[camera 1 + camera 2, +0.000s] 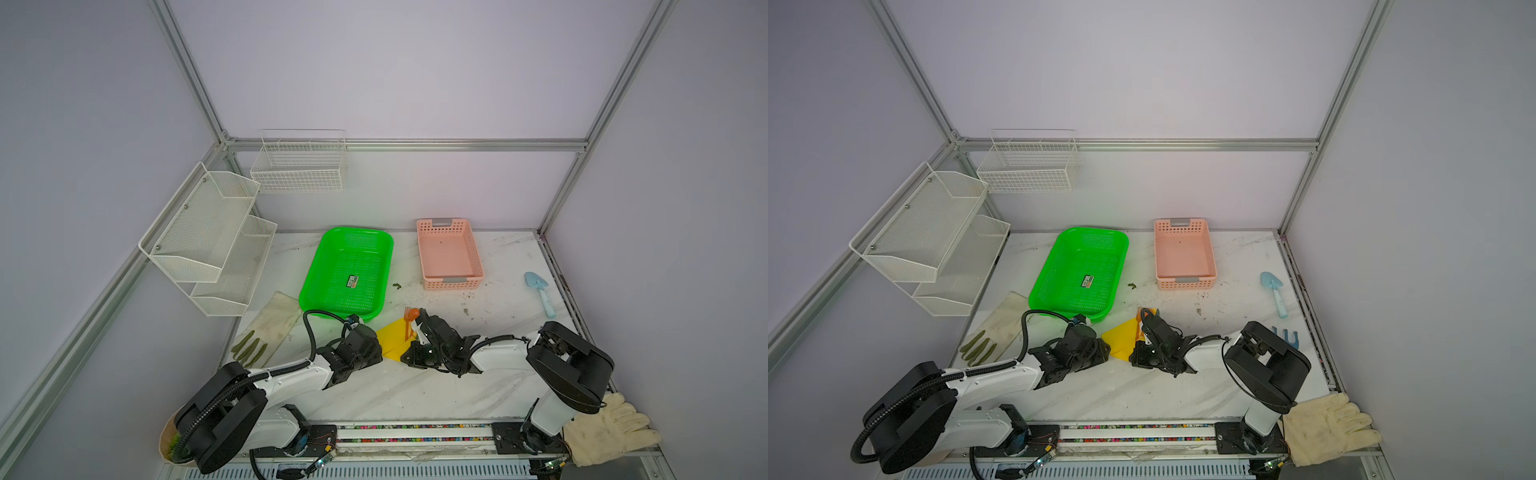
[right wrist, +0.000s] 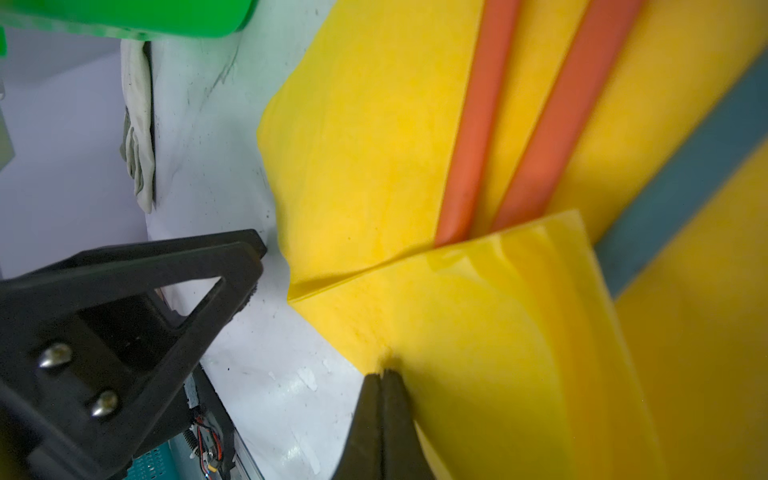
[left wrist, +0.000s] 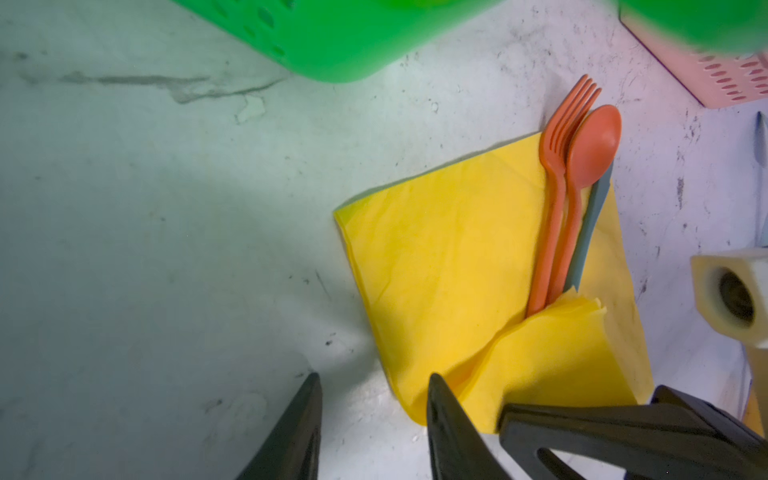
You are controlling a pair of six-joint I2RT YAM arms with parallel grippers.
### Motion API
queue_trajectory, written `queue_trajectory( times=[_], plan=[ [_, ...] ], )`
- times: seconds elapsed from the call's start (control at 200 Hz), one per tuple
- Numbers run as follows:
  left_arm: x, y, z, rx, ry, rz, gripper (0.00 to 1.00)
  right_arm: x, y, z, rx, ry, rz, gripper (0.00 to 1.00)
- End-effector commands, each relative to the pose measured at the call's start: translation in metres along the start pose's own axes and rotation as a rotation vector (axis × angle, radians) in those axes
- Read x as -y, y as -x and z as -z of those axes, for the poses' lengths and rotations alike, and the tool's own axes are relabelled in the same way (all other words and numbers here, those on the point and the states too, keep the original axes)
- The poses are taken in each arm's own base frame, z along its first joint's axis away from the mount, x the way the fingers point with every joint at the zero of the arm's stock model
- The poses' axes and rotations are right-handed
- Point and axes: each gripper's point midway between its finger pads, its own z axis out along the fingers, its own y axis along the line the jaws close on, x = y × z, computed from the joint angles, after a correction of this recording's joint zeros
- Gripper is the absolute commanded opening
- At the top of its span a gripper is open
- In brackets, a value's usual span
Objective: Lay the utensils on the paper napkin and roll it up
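Napkin: the bright yellow thin paper napkin (image 3: 449,257) lies on the white marble-patterned table (image 3: 166,249). It is near a corner of the bright green perforated plastic basket (image 1: 347,270) and between my two grippers in both top views.
Flap: one napkin corner is folded up over the utensil handles.
Utensils: a slim orange plastic fork (image 3: 555,174), a slim orange plastic spoon (image 3: 594,141) and a dull teal flat plastic piece (image 3: 590,232) lie side by side along one napkin edge. The tines and bowl reach past that edge, and the handle ends are hidden under the flap.
Left gripper (image 3: 374,378): my fingers stand apart over bare table with nothing between them, and one tip is at the napkin's edge.
Right gripper (image 2: 380,372): my fingertips are pressed together, pinching the flap's edge.
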Motion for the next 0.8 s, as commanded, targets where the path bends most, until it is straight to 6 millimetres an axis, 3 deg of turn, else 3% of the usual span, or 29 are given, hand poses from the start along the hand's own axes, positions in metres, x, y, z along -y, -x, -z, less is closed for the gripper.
queue_trajectory(
  times=[0.0, 0.29, 0.565, 0.795],
  plan=[
    [-0.003, -0.004, -0.005, -0.012, -0.004, 0.033, 0.42, 0.013, -0.007, 0.001, -0.001, -0.036, -0.02, 0.0],
    [-0.01, -0.004, -0.018, -0.018, 0.066, 0.056, 0.43, 0.01, -0.007, 0.001, 0.0, -0.022, -0.017, 0.0],
    [-0.03, -0.011, -0.031, -0.042, 0.175, 0.048, 0.42, 0.009, -0.008, 0.005, 0.003, -0.014, -0.015, 0.0],
    [-0.031, -0.015, -0.036, -0.056, 0.186, 0.039, 0.26, 0.008, -0.008, 0.005, 0.003, -0.008, -0.015, 0.0]
  ],
)
